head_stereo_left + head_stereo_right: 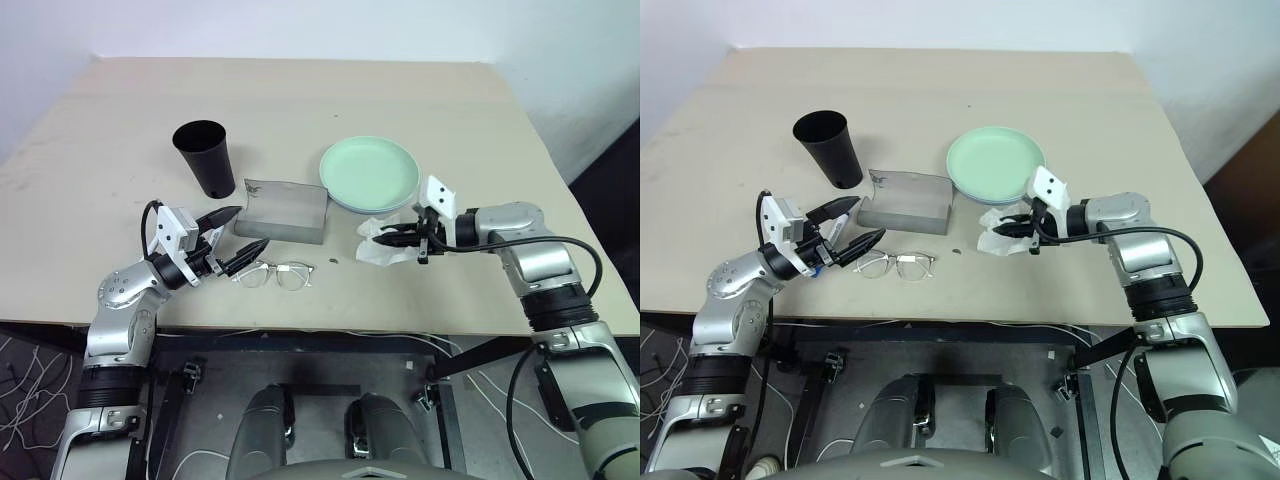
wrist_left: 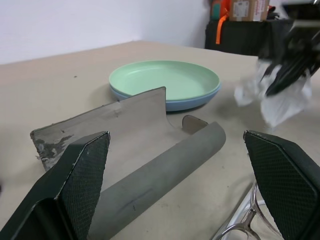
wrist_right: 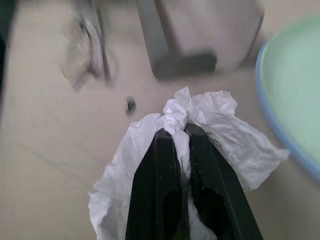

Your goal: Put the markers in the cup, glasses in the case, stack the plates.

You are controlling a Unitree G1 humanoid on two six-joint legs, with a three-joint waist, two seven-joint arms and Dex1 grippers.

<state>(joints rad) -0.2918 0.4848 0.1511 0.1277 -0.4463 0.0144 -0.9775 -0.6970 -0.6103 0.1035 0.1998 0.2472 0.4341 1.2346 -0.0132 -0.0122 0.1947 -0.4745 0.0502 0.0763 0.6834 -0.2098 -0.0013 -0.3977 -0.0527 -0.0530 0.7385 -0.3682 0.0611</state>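
Observation:
The black cup (image 1: 205, 158) stands upright at the back left. In front of it the grey case (image 1: 283, 212) lies open, lid up. The glasses (image 1: 276, 274) rest folded on the table just before the case. My left gripper (image 1: 248, 230) hovers open at the case's left end, close to the glasses, with nothing between its fingers (image 2: 75, 190). The mint green plate sits on the light blue one, the plates (image 1: 369, 173) forming one stack. My right gripper (image 1: 379, 238) is shut on a crumpled white tissue (image 3: 220, 130) in front of the plates. A white marker shows partly behind my left gripper.
The tissue (image 2: 280, 97) hangs from the right fingers low over the table, between the plates and the front edge. A small dark speck (image 1: 334, 262) lies between glasses and tissue. The tabletop (image 1: 300, 100) stretches bare behind cup and plates.

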